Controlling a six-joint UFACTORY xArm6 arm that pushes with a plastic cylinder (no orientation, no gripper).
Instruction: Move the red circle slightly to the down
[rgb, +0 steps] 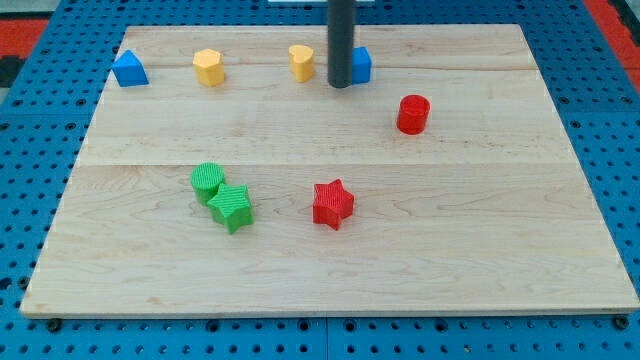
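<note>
The red circle (412, 114) is a short red cylinder at the view's upper right of the wooden board (330, 270). My tip (340, 85) is the lower end of a dark rod that comes down from the view's top. It stands to the upper left of the red circle, well apart from it. The tip is right beside a blue block (360, 65), which the rod partly hides, and just right of a yellow block (302, 62).
A blue triangle (130, 69) and a yellow hexagon-like block (208, 67) lie along the top left. A green circle (208, 181) touches a green star (232, 208) at lower left. A red star (333, 204) lies at lower centre.
</note>
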